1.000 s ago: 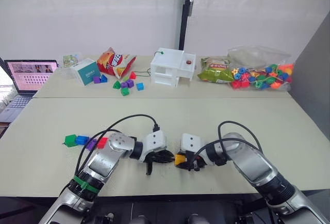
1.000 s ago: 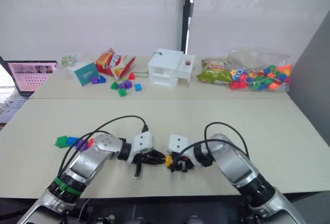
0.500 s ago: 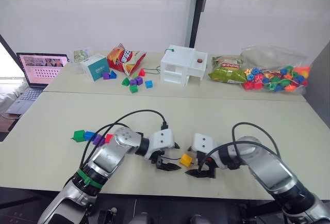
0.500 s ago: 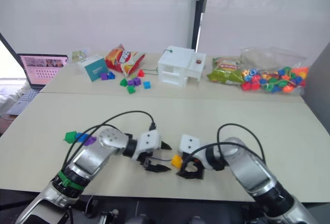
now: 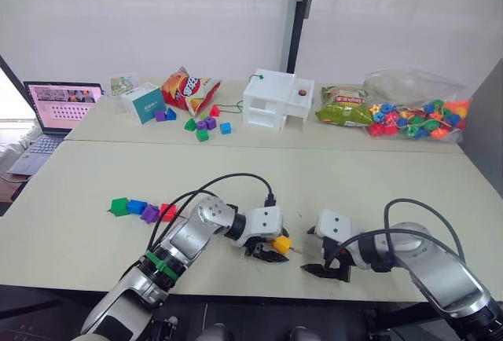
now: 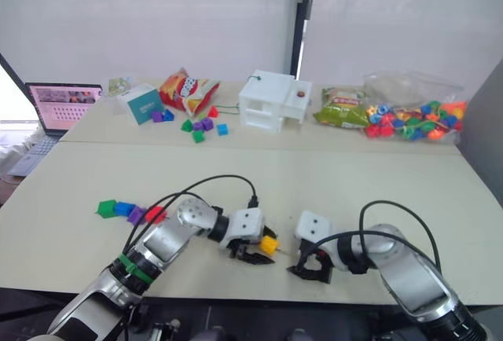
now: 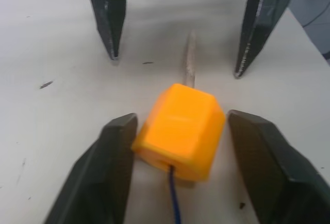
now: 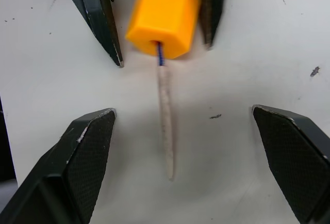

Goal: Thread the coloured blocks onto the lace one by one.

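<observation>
On the pale worktop [image 5: 71,223], toward the left, a row of small chunky plastic blocks is seen: green [image 5: 119,206], blue [image 5: 137,207], purple [image 5: 150,214] and red [image 5: 167,212], lying close together and apart from both hands. Further right, near the front edge, the left hand [image 5: 267,252] is held low over the worktop, its black fingers spread and released around a small yellow plastic block [image 5: 280,243]; in the left wrist view one finger [image 7: 105,175] appears to touch the block's side, while the other stands clear of it. The thin dark-blue lace [image 7: 174,203] is passed through the yellow block, and its stiff pale tip [image 8: 165,121] lies flat on the worktop beyond it. Further right again, the right hand [image 5: 324,269] is held low with its fingers wide apart, released, the pale tip lying between them untouched.
</observation>
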`<move>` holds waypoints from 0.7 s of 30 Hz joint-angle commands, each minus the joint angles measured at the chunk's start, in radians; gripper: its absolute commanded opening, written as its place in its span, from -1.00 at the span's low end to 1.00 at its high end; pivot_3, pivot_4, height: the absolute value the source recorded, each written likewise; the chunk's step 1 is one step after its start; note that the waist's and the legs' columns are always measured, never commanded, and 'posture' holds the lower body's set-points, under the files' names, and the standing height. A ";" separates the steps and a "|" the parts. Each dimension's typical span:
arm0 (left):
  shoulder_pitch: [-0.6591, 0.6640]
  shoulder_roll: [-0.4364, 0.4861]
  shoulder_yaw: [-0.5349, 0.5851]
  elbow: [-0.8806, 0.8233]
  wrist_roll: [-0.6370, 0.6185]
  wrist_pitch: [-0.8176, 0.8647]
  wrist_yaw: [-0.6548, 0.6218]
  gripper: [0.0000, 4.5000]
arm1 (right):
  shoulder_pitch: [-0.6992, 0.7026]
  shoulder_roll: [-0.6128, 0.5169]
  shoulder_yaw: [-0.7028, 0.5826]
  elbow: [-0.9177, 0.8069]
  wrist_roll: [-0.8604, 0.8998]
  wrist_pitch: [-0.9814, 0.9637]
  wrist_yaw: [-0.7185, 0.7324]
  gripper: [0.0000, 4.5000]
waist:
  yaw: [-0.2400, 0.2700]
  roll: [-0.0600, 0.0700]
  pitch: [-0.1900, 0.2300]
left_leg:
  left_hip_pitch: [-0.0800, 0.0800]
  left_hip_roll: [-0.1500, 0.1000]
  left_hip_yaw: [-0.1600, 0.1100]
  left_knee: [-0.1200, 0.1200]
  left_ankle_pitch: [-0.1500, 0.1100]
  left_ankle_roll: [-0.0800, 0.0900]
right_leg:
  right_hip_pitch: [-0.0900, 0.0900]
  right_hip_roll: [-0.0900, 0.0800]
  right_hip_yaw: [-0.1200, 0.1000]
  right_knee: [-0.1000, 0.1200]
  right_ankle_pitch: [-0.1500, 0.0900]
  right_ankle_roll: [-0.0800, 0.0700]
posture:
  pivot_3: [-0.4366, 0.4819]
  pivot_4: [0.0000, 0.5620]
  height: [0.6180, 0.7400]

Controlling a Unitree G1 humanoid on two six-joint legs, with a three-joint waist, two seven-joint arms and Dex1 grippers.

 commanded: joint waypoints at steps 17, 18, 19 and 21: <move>0.001 0.012 0.023 -0.017 0.015 -0.019 -0.016 -0.42 | 0.061 -0.038 -0.015 0.035 0.014 -0.078 -0.021 -0.74 | -0.004 0.000 0.000 | 0.003 0.001 0.000 0.001 0.000 0.000 | 0.004 0.001 0.000 0.000 0.000 0.000 | -0.05 -0.47 1.00; 0.005 0.015 0.026 -0.024 0.012 -0.013 -0.015 -0.42 | 0.061 -0.045 -0.018 0.046 0.012 -0.086 -0.018 -0.89 | -0.004 0.000 0.000 | 0.004 0.001 0.000 0.000 0.000 0.000 | 0.005 0.001 0.000 -0.001 0.000 0.000 | -0.05 -0.47 1.00; 0.008 0.018 0.030 -0.032 0.008 -0.008 -0.015 -0.42 | 0.061 -0.050 -0.021 0.054 0.012 -0.092 -0.018 -1.00 | -0.004 0.000 0.000 | 0.006 0.001 0.000 0.000 0.000 0.000 | 0.008 0.001 0.000 -0.001 0.000 0.000 | -0.05 -0.47 1.00; 0.015 0.026 0.035 -0.047 0.002 -0.001 -0.016 -0.42 | 0.057 -0.054 -0.020 0.068 0.011 -0.102 -0.019 -1.00 | -0.003 0.000 0.000 | 0.010 0.002 -0.001 0.000 0.000 0.001 | 0.012 0.001 -0.001 -0.002 0.000 0.001 | -0.05 -0.47 1.00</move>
